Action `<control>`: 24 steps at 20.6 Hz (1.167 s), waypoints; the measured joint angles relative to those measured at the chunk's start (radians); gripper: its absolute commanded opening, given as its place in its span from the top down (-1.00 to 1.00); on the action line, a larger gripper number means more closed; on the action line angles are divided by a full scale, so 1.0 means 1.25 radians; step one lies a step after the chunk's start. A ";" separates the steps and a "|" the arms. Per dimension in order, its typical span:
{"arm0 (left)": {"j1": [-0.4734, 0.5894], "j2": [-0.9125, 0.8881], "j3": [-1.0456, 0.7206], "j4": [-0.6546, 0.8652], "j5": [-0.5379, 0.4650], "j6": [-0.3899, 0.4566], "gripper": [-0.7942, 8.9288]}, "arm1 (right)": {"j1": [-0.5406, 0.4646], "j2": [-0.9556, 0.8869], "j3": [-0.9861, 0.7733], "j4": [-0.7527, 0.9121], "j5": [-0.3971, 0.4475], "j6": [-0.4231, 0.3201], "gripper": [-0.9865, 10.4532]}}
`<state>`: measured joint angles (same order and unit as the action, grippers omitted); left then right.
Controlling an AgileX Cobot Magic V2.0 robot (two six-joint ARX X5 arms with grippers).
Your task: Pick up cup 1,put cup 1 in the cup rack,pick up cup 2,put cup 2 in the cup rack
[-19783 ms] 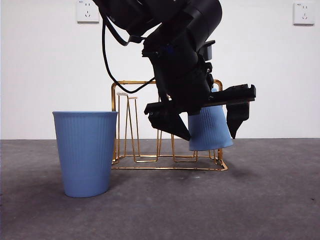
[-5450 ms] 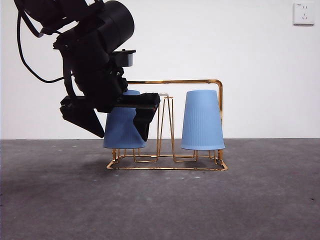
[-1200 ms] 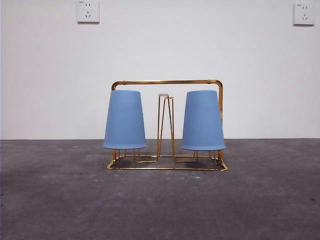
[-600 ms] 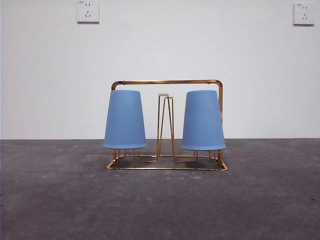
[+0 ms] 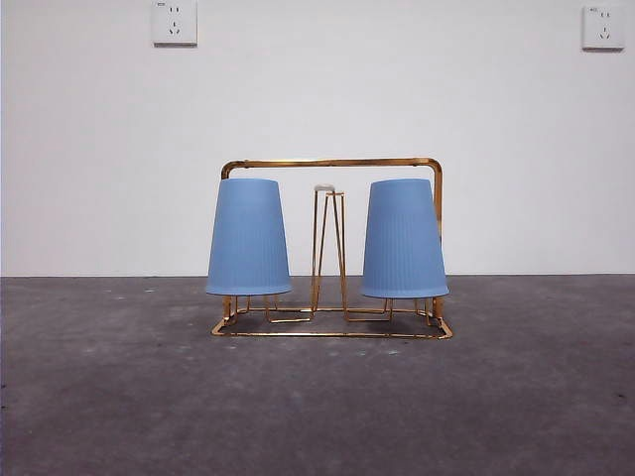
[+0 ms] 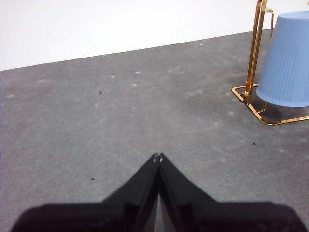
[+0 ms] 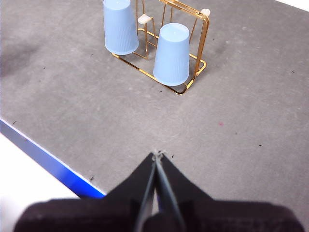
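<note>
The gold wire cup rack (image 5: 332, 164) stands on the grey table. Two blue ribbed cups hang upside down on its prongs: one cup (image 5: 248, 238) on the left pair, the other cup (image 5: 404, 240) on the right pair. The middle prongs (image 5: 328, 248) are bare. The rack (image 7: 195, 70) and both cups (image 7: 119, 26) (image 7: 172, 54) also show in the right wrist view. My left gripper (image 6: 158, 157) is shut and empty, well away from the rack (image 6: 253, 58) and the near cup (image 6: 287, 60). My right gripper (image 7: 158, 154) is shut and empty, well back from the rack.
Two wall sockets (image 5: 175, 22) (image 5: 603, 26) sit on the white wall behind. The table's blue front edge (image 7: 48, 162) shows in the right wrist view, close to my right gripper.
None over the last second. Earlier, an arm set a blue cup on the right prongs, then an arm set the other on the left prongs; both have left the front view.
</note>
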<state>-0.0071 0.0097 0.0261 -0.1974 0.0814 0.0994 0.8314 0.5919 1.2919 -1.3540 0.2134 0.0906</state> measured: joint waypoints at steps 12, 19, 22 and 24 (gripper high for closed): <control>0.000 0.012 0.000 0.000 0.000 -0.001 0.84 | 0.000 0.000 0.000 0.000 0.000 0.000 0.83; 0.000 0.012 0.000 0.000 0.000 -0.003 0.84 | -0.180 -0.011 -0.002 0.055 0.010 -0.052 0.83; 0.000 0.012 0.000 0.000 0.000 -0.003 0.84 | -0.378 -0.042 -0.026 0.231 -0.067 -0.093 0.83; 0.000 0.012 0.000 0.000 0.000 -0.004 0.84 | -0.497 -0.080 -0.083 0.349 -0.142 -0.121 0.83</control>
<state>-0.0067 0.0242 0.0261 -0.1974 0.0818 0.0948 0.2096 0.4919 1.1877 -0.9180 0.0360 -0.0612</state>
